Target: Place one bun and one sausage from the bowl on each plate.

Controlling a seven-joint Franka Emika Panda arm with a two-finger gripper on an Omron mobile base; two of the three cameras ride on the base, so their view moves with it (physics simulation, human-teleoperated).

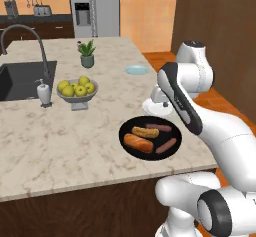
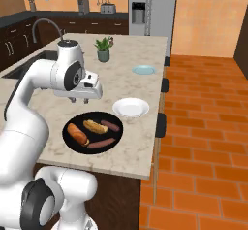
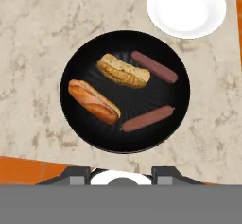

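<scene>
Nearest the hand camera, the black bowl (image 3: 125,91) sits mid-frame on the marble counter (image 3: 33,38), holding two buns, orange-brown (image 3: 93,101) and yellowish (image 3: 124,71), and two sausages (image 3: 154,66) (image 3: 147,118). One white plate (image 3: 185,8) lies upper right, apart from the bowl; one pale blue plate (image 1: 136,70) lies farther back. Fruit bowl (image 1: 77,90), soap pump (image 1: 44,92) and potted plant (image 1: 87,53) stand upper left. The gripper (image 2: 85,99) hovers above the bowl; its claw is spread.
</scene>
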